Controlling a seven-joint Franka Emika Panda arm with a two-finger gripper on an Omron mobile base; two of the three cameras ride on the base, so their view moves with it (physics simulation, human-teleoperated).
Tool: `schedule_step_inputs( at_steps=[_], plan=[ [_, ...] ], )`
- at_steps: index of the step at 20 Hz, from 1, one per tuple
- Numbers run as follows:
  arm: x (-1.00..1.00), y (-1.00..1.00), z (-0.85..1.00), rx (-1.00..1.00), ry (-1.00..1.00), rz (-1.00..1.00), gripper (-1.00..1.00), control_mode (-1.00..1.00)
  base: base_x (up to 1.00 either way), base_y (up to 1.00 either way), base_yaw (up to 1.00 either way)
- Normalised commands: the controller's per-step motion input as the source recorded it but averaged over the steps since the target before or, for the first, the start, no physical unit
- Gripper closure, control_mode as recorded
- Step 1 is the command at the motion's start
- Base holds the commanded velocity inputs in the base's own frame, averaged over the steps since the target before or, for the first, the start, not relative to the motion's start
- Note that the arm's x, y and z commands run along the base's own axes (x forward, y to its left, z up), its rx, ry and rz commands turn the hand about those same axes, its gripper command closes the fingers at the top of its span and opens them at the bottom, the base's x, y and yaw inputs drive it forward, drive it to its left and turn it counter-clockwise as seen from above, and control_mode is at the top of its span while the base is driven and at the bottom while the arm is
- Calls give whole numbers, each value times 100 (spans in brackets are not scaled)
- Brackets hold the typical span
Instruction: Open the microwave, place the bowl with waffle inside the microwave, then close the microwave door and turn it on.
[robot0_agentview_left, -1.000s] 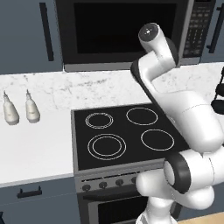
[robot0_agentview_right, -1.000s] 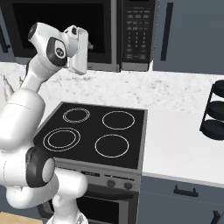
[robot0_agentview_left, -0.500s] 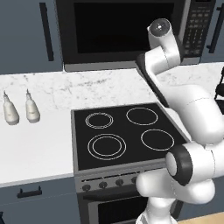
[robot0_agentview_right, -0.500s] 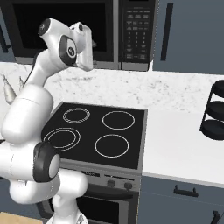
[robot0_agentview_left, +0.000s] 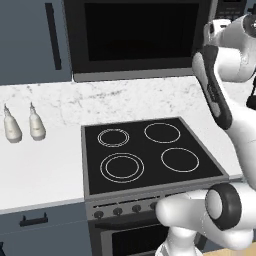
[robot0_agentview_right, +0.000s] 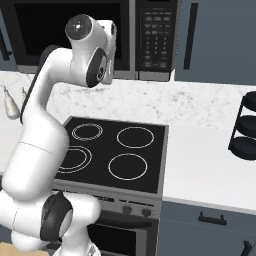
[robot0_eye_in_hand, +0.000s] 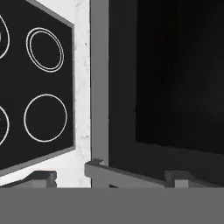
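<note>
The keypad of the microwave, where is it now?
The keypad is at the top of the right base view, right of the microwave door, above the marble counter behind the stove.

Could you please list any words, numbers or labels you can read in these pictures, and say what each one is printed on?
No text can be read as it stands.
The keypad panel of the microwave: rows of pale marks on the buttons, too small and blurred to read.
The stove: white burner rings and plain front knobs, no lettering.
The two bottles on the counter: no label visible.
</note>
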Motion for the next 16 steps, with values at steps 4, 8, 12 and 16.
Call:
schedule_step_inputs(
  at_steps=[4,8,12,16],
  plan=[
    [-53,-91,-13,36,-20,41,-100,-100,0,0,0],
    [2,-68,-26,8,-18,31,-100,-100,0,0,0],
    [27,-14,-1,0,-15,7,100,-100,0,0,0],
    [52,14,-12,-1,-10,-2,100,-100,0,0,0]
  ],
)
